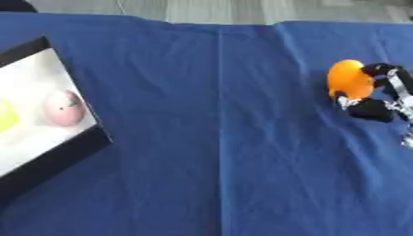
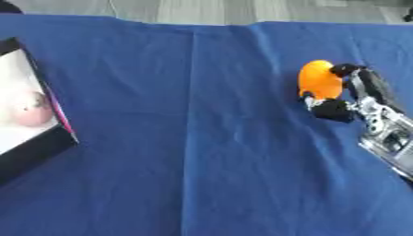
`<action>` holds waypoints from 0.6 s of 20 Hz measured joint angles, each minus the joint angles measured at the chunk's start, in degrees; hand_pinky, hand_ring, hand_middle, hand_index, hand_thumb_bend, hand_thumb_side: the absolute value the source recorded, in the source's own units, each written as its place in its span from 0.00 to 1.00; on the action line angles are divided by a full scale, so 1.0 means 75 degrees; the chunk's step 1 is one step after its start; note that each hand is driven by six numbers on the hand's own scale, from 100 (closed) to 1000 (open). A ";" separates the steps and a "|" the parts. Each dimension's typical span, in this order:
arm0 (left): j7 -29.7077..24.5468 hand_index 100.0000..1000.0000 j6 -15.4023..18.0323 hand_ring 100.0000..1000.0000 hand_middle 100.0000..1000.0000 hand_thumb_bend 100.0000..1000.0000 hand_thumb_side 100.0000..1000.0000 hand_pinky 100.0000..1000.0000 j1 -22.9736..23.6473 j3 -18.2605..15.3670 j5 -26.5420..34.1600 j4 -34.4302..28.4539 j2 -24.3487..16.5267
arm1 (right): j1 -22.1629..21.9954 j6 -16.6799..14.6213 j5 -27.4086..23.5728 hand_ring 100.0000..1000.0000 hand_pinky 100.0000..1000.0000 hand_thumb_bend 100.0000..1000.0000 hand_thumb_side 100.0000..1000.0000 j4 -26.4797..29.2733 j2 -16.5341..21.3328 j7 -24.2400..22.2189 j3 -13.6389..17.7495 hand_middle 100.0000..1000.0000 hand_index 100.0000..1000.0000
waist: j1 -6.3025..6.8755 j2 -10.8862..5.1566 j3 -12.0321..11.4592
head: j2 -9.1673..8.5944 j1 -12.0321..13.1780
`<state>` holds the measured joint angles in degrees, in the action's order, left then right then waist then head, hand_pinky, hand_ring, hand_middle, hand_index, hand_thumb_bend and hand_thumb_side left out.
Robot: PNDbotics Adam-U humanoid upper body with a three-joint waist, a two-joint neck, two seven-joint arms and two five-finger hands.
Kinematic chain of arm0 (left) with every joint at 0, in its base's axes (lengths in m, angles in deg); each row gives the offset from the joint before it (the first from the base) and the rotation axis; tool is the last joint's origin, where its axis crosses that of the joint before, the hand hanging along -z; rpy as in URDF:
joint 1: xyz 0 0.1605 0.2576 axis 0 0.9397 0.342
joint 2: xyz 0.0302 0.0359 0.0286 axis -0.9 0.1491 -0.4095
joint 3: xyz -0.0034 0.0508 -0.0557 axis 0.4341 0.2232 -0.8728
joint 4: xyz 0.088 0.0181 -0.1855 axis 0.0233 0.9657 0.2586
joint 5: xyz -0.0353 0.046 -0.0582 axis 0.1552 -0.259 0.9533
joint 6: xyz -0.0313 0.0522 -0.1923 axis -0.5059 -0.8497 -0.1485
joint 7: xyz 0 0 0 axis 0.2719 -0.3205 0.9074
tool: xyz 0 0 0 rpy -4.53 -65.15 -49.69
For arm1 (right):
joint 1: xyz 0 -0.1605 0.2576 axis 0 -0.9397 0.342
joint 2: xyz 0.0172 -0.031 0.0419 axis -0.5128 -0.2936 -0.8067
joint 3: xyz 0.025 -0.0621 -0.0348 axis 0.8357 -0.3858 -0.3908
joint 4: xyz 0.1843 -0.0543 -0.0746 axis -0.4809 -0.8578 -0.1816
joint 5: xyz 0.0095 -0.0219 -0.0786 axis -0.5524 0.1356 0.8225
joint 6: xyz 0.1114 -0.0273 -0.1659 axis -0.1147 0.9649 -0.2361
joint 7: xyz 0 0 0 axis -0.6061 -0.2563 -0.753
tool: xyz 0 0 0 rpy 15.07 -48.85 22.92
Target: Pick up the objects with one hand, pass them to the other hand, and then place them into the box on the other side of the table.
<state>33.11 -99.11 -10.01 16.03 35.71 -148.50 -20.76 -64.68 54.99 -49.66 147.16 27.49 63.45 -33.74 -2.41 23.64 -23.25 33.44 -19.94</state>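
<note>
On the right of the blue-draped worktop (image 1: pixel 218 138), the robot's right hand (image 2: pixel 355 94) has its fingers and thumb curled round an orange rounded object (image 2: pixel 319 80), low over the cloth. At the far left edge lies a black-rimmed box (image 1: pixel 56 156) with a white floor, holding a pink egg-shaped item (image 1: pixel 64 108) beside a yellow one (image 1: pixel 6 115).
</note>
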 measured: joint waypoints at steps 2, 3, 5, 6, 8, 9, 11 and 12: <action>0.0001 0.75 0.0006 0.64 0.60 0.00 0.61 0.74 0.0000 0.0000 -0.0013 0.0000 0.0006 | 0.0018 -0.0210 0.0043 0.69 0.71 0.28 0.07 -0.0015 -0.0011 0.0210 0.0016 0.66 0.76 | 0.0000 0.0055 -0.0022 | -0.0056 -0.0032; 0.0001 0.75 0.0007 0.64 0.60 0.00 0.61 0.75 0.0000 0.0000 -0.0018 0.0000 0.0019 | 0.0036 -0.0331 0.0057 0.66 0.70 0.29 0.04 -0.0015 -0.0035 0.0331 0.0018 0.64 0.74 | 0.0000 0.0084 -0.0031 | -0.0082 -0.0049; -0.0001 0.75 0.0009 0.64 0.60 0.00 0.61 0.75 0.0000 0.0003 -0.0031 0.0000 0.0070 | 0.0059 -0.0581 0.0060 0.65 0.69 0.34 0.00 -0.0015 -0.0069 0.0581 0.0003 0.62 0.74 | 0.0011 0.0122 -0.0049 | -0.0121 -0.0063; -0.0003 0.75 0.0011 0.64 0.60 0.00 0.61 0.75 0.0000 0.0004 -0.0034 0.0000 0.0071 | 0.0060 -0.0692 0.0058 0.63 0.68 0.36 0.00 -0.0015 -0.0075 0.0692 -0.0025 0.60 0.72 | 0.0025 0.0125 -0.0055 | -0.0129 -0.0067; -0.0008 0.75 0.0016 0.64 0.60 0.00 0.61 0.75 -0.0001 0.0004 -0.0037 0.0000 0.0073 | 0.0062 -0.0872 0.0057 0.62 0.68 0.40 0.00 -0.0015 -0.0106 0.0872 -0.0074 0.59 0.71 | 0.0034 0.0164 -0.0061 | -0.0179 -0.0085; -0.0009 0.75 0.0017 0.64 0.60 0.00 0.61 0.75 -0.0001 0.0007 -0.0038 0.0000 0.0085 | 0.0064 -0.0943 0.0057 0.62 0.67 0.41 0.00 -0.0016 -0.0126 0.0943 -0.0086 0.58 0.71 | 0.0034 0.0195 -0.0062 | -0.0183 -0.0094; -0.0011 0.75 0.0018 0.64 0.60 0.00 0.61 0.75 -0.0001 0.0023 -0.0040 0.0000 0.0133 | 0.0068 -0.1065 0.0062 0.59 0.66 0.41 0.00 -0.0038 -0.0132 0.1065 -0.0121 0.56 0.70 | 0.0042 0.0211 -0.0067 | -0.0184 -0.0116; -0.0011 0.75 0.0018 0.64 0.60 0.00 0.61 0.75 -0.0001 0.0033 -0.0041 0.0000 0.0136 | 0.0069 -0.1119 0.0074 0.58 0.66 0.41 0.00 -0.0064 -0.0133 0.1119 -0.0122 0.54 0.69 | 0.0046 0.0211 -0.0072 | -0.0185 -0.0123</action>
<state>33.02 -98.97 -10.02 16.27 35.41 -148.50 -19.74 -64.17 46.60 -49.10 146.68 26.49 71.84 -34.65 -2.06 25.22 -23.79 32.05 -20.86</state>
